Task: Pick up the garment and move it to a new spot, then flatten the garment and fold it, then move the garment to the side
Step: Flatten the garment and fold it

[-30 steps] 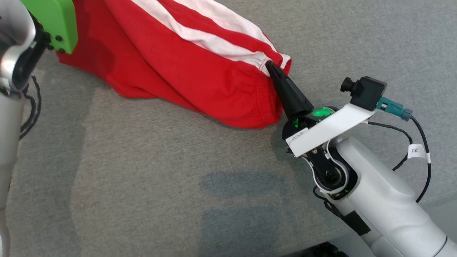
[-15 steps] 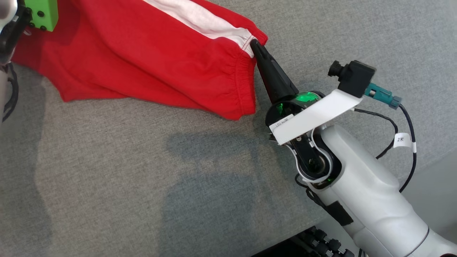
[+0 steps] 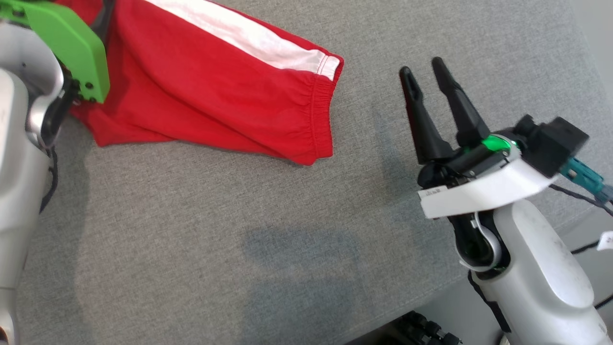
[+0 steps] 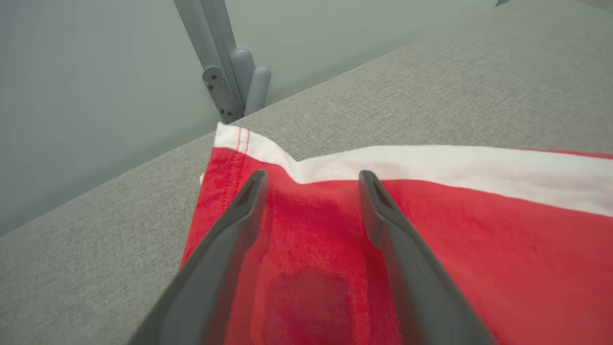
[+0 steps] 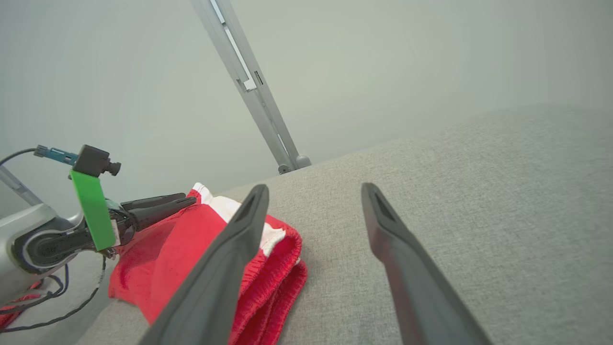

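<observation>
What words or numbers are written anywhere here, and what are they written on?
Nothing can be read clearly.
Small label on the white bracket below the right pincer: dark print, too small and blurred to read.
White tag at the head view's right edge: cut off, unreadable.
Red garment: no writing seen, just a white stripe.
</observation>
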You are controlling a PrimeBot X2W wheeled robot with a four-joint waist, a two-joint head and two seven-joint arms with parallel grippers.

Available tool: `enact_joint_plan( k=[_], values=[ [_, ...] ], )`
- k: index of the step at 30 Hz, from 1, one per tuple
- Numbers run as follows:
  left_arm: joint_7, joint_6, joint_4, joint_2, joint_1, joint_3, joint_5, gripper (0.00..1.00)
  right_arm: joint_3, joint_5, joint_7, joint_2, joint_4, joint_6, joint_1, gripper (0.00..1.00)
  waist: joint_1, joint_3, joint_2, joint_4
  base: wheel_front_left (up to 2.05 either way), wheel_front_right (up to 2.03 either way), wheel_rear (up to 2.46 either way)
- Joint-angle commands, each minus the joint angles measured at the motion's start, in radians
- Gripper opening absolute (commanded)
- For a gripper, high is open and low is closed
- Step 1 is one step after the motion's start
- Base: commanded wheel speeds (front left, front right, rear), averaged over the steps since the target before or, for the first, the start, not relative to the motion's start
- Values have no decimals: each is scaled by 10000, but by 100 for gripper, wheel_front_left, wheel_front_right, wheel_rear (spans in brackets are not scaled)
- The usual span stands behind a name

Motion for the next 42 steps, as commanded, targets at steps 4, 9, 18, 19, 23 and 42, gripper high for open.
enact_joint_plan(
  k=[4, 9, 18, 19, 23, 42],
  values=[
    [-899, 247, -194, 143, 1044, 114, -12, 100, -1177, -1475, -28, 126, -593, 4, 1136, 100, 0, -577, 56, 98, 0, 0, 0],
    [-1332, 718, 265, 166, 1664, 355, -211, 100, -2514, -3256, -28, 396, -718, 2, 2093, 100, 0, -693, 56, 180, 0, 0, 0],
    [-1270, 1004, 1173, -108, 1494, 408, -353, 100, -4195, -5483, -28, 913, -402, 1, 3043, 100, 0, -650, 56, 342, 0, 0, 0],
    [-1201, 1010, 1278, -136, 1415, 395, -327, 100, -4207, -5546, -28, 954, -282, 1, 3096, 100, 0, -669, 56, 345, 0, 0, 0],
    [-676, 1009, 1754, -292, 1246, 238, -409, 100, -4153, -5647, -28, 1021, 132, 1, 3260, 100, 0, -794, 56, 324, 0, 0, 0],
    [-1179, 1290, 1001, -1385, 3611, 69, -1258, 0, -3994, -5682, -28, 938, 1444, 1, 4703, 100, 0, -2908, 56, 1402, 0, 0, 0]
  ],
)
